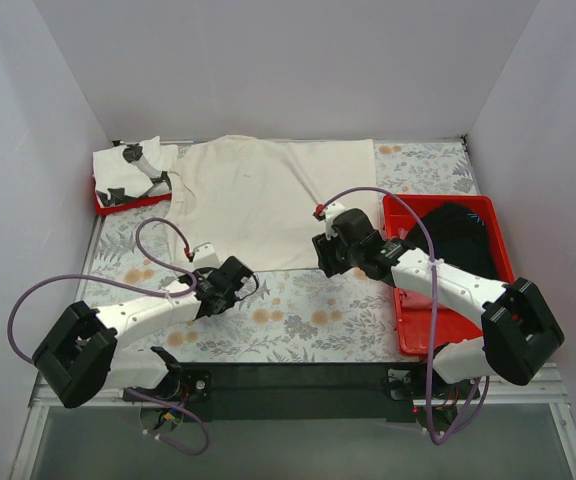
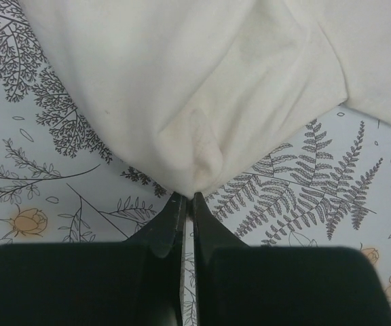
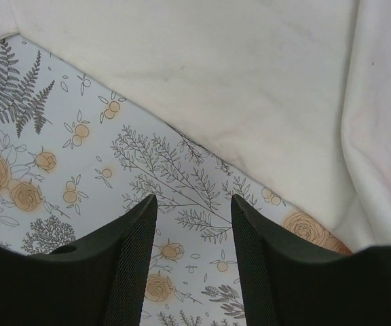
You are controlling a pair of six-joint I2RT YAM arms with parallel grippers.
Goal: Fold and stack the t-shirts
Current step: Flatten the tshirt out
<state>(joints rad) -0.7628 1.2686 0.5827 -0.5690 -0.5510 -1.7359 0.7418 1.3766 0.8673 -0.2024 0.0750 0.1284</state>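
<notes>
Top external view: far left, a white tee with black marks (image 1: 128,165) fills the left red tray (image 1: 103,205). My left gripper (image 2: 185,199) is clamped on a corner of the cream t-shirt (image 1: 268,200), which lies spread mid-table. My right gripper (image 3: 193,202) hangs with jaws apart just beside the hem. A black tee (image 1: 458,235) lies in the right red tray (image 1: 413,335).

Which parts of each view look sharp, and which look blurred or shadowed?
Top external: even, soft light, no glare, only faint shadows on the floral tablecloth. Left wrist: the cream t-shirt and fern print are sharp, the left fingers dark, their base blurred. Right wrist: the print is crisp, the right fingers show mesh texture yet blur at the bottom edge.
</notes>
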